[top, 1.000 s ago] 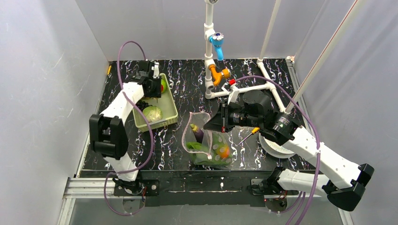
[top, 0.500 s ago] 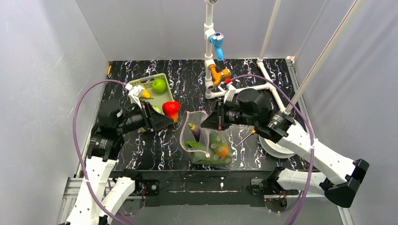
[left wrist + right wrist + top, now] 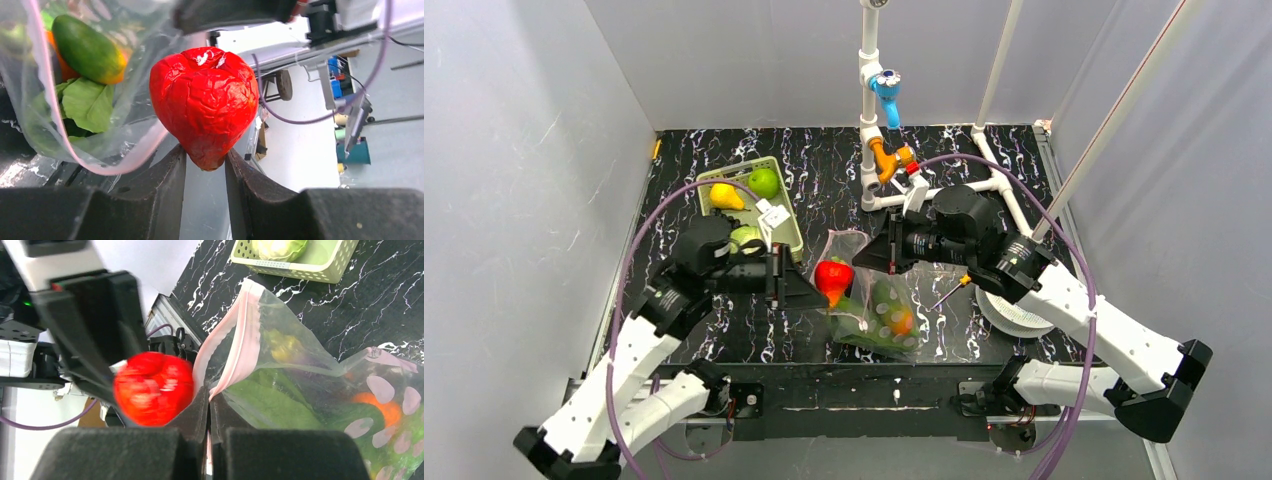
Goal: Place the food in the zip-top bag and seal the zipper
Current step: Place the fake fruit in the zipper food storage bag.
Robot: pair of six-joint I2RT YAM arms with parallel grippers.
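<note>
At the zip-top bag's [image 3: 879, 315] mouth, the left gripper [image 3: 205, 156], fingers partly parted, clamps a red toy pepper [image 3: 204, 107] brought from the green basket [image 3: 736, 170]; the right gripper [image 3: 209, 396], closed, pinches the zipper [image 3: 235, 350] up; dropping it in likely follows.

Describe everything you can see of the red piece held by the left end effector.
The red toy fruit is glossy, wrinkled and heart-shaped, seemingly soft plastic, with a white glint on top. Its tapered lower tip is pinched in the left end effector, which holds it upright off the table. It sits beside the zip-top bag, at its open pink-edged mouth, not yet inside.
</note>
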